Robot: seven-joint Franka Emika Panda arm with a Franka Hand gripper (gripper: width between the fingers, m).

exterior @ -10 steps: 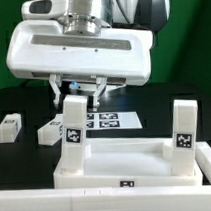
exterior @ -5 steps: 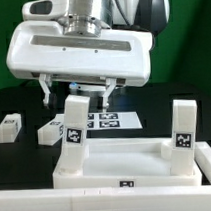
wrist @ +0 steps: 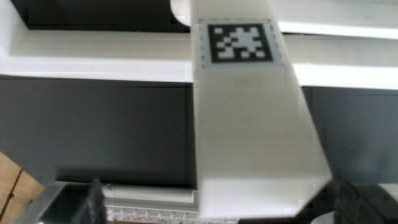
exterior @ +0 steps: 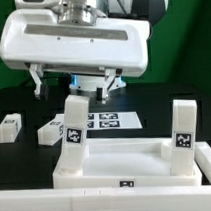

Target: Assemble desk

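The black table (exterior: 13, 106) runs across the middle of the exterior view, and my white wrist housing (exterior: 75, 45) takes up most of the upper half above it. Along the bottom of that frame lies the desk's tabletop (exterior: 107, 173), white and rimmed, resting flat. Behind it, at the centre of the frame, the marker board (exterior: 112, 120) lies flat on the table.

Two legs stand upright on the tabletop, each showing a square marker to the camera. The left-hand leg (exterior: 73, 135) is at centre-left of the frame and the right-hand leg (exterior: 183, 129) is near the right edge. Further left, the outer loose leg (exterior: 9, 128) lies on the table by the left edge. The inner loose leg (exterior: 49, 131) lies just beside the left-hand leg, partly hidden by it.

My gripper (exterior: 75, 91) hangs directly over the left-hand leg, jaws spread wide with one on each side of its top, holding nothing. In the wrist view that leg runs long through the picture, and my dark fingers (wrist: 71, 200) seem to stand clear of it, though they are blurred there.
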